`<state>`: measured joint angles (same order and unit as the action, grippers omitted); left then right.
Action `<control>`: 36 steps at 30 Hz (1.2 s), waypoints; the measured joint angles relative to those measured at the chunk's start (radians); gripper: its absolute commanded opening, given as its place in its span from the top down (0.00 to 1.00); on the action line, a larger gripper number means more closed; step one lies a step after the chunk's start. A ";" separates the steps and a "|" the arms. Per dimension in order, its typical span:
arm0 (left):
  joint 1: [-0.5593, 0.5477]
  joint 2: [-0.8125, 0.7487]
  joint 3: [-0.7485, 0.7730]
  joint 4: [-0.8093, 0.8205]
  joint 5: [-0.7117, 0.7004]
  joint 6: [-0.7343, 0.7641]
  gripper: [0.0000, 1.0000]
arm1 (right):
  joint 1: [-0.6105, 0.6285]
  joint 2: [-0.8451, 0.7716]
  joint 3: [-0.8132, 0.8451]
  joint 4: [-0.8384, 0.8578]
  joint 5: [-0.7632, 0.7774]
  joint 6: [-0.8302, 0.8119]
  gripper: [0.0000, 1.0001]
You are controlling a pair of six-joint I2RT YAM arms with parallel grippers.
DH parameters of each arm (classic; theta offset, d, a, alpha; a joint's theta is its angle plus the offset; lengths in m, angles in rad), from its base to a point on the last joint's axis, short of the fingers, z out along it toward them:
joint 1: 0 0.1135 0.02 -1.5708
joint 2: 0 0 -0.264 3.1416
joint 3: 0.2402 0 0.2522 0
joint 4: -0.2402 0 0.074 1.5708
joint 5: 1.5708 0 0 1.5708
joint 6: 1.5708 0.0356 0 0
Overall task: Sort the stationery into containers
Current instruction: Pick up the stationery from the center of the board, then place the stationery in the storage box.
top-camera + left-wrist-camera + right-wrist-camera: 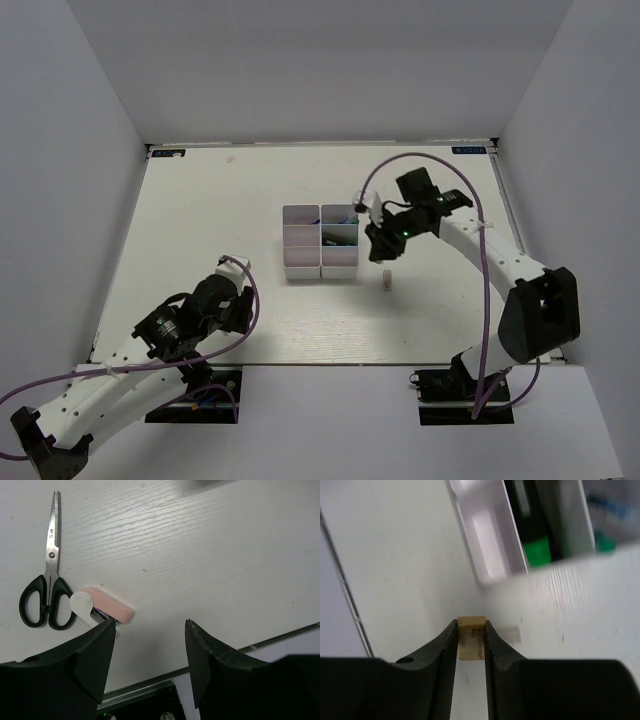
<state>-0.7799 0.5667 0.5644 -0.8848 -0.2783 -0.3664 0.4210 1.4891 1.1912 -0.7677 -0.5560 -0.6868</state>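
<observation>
Stationery part-sorted. Block of six white bins (320, 243) sits mid-tabletop (200, 200). From above, two bins on its right side show dark and blue contents. The others look pale inside, and their contents can't be read at this size. The right wrist view shows a green-tipped black marker (536, 545) lying in one bin and blurred blue and green bits (606, 525) in the bin next to it. The nearest bin (492, 535) in that view shows only a bare pinkish-white floor.

Right gripper (471, 625): closed to a narrow gap on a tiny tan block (471, 642), pinched at the fingertips. It looks lifted clear of the tabletop, just beside the right edge of the bins and not over any compartment. A small pale piece (387, 281) lies loose on the tabletop near this gripper, too small to name.

Left gripper (147, 647): partly open, nothing between the fingers, low over the near-left tabletop. Just ahead of one finger lies a pink piece (109, 605). A white rounded piece (81, 605) touches it, and something dark and purple (103, 614) peeks out from under. Black-handled scissors (46, 575) lie flat and closed just beside these.

Progress, as a judgement: under way, not near done. Markers and pens are binned and the tan block is in transit. Left to do: the pale piece, the pink cluster, and possibly the scissors, though it is unclear whether they count.
</observation>
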 measured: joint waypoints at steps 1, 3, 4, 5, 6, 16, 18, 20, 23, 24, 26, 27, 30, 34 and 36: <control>0.000 0.000 0.000 0.000 0.002 0.002 0.32 | 0.045 0.018 0.051 -0.001 -0.019 0.038 1.00; 0.000 0.001 0.000 0.000 0.005 0.003 0.32 | 0.116 0.071 0.148 0.031 -0.047 0.120 1.00; 0.000 0.000 0.000 0.000 0.005 0.004 0.32 | 0.145 0.103 0.195 0.048 -0.053 0.162 1.00; 0.000 0.000 0.000 0.000 0.005 0.004 0.32 | 0.172 0.134 0.232 0.067 -0.050 0.193 1.00; 0.000 -0.001 -0.001 0.000 0.005 0.004 0.32 | 0.197 0.174 0.276 0.085 -0.042 0.227 1.00; 0.000 -0.008 -0.002 0.000 0.005 0.003 0.32 | 0.357 0.418 0.512 0.190 0.160 0.315 1.00; 0.001 -0.008 -0.003 0.000 0.005 0.003 0.32 | 0.367 0.441 0.515 0.196 0.197 0.307 1.00; 0.002 -0.008 -0.003 0.000 0.005 0.003 0.32 | 0.372 0.457 0.514 0.194 0.235 0.292 0.88; 0.002 -0.008 -0.003 0.000 0.005 0.003 0.32 | 0.374 0.464 0.509 0.198 0.288 0.275 0.75; 0.002 -0.008 -0.003 0.000 0.005 0.003 0.32 | 0.374 0.463 0.506 0.201 0.301 0.269 0.71; 0.003 -0.008 -0.003 0.000 0.005 0.003 0.32 | 0.375 0.463 0.498 0.210 0.324 0.260 0.59; 0.003 -0.008 -0.003 0.000 0.005 0.003 0.32 | 0.376 0.463 0.495 0.210 0.331 0.259 0.56; 0.004 -0.008 -0.003 0.000 0.005 0.003 0.32 | 0.381 0.463 0.493 0.211 0.346 0.249 0.50; 0.004 -0.008 -0.003 0.000 0.005 0.003 0.33 | 0.393 0.463 0.493 0.210 0.350 0.248 0.58; 0.004 -0.008 -0.003 0.000 0.005 0.002 0.42 | 0.399 0.460 0.493 0.209 0.351 0.247 1.00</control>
<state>-0.7761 0.5591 0.5617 -0.8845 -0.2737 -0.3641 0.8196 1.9488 1.6844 -0.5587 -0.2050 -0.4400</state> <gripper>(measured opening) 0.658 0.348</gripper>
